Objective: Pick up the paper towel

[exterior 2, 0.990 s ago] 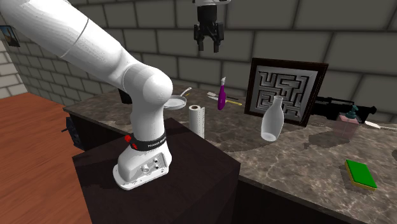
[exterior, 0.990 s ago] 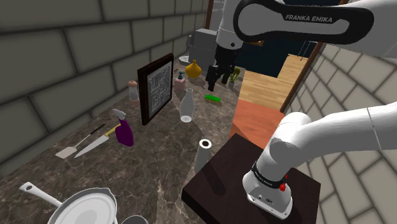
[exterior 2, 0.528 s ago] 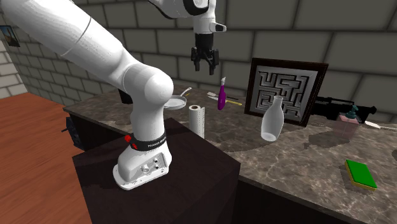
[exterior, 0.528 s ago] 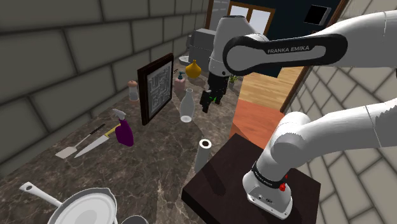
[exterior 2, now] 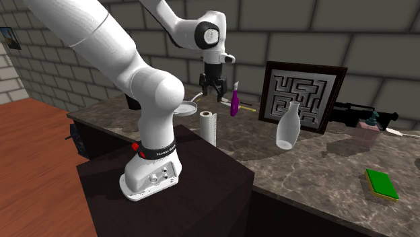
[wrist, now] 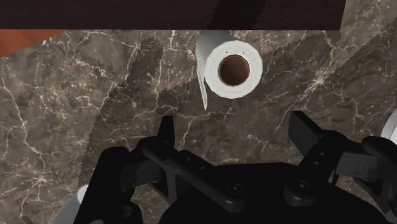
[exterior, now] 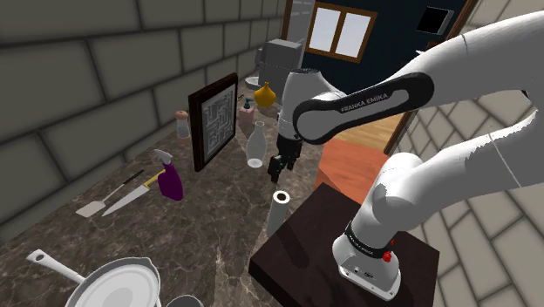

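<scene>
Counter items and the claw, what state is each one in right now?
Paper towel roll: upright on the counter, not grasped.
Claw: open, empty, above and clear of it.
White bottle: upright.
Purple spray bottle: upright.
Maze frame: standing against the wall.
Knife: lying flat.
Green sponge: lying flat.

— How's the light?
— Soft, even, rather dim. The dark marbled stone surface [wrist: 57,114] carries a blurred grey shadow just ahead of the jaws.
— Focus?
— Crisp from edge to edge.
</scene>
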